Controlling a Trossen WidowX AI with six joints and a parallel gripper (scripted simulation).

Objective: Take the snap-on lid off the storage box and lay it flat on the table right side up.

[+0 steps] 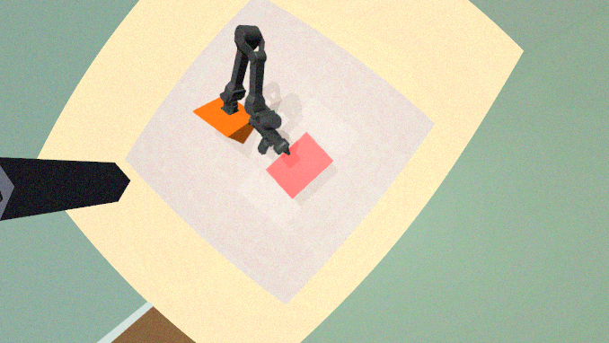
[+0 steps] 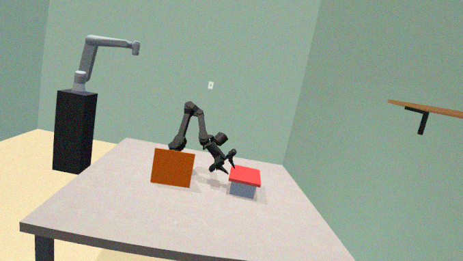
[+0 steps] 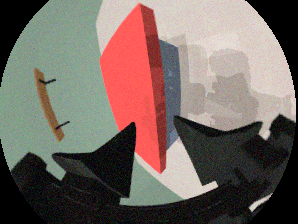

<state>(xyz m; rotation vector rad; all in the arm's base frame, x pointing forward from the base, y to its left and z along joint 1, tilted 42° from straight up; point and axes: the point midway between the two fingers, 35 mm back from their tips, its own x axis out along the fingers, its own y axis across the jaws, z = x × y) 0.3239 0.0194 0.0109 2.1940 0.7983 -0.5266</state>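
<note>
The red lid [image 1: 307,172] [image 2: 245,175] [image 3: 131,75] sits flat on top of the blue-grey storage box [image 2: 242,190] [image 3: 171,90] and overhangs its sides. The box stands on the table [image 1: 287,269] [image 2: 153,218]; the lid hides it in the top view. My gripper [image 2: 231,171] [image 3: 154,121] is partly open, with nothing held. It is tilted down at the lid's near edge on the arm's side. In the wrist view one fingertip is on the lid's top side and the other is on the box side, below the rim. I cannot tell whether either touches.
An orange block [image 1: 220,118] [image 2: 172,168] with a slanted top stands on the table beside the arm's base. A grey robot arm [image 2: 109,42] on a black pedestal [image 2: 72,131] is beyond the table. A wooden shelf [image 2: 427,108] [image 3: 47,107] is on the wall.
</note>
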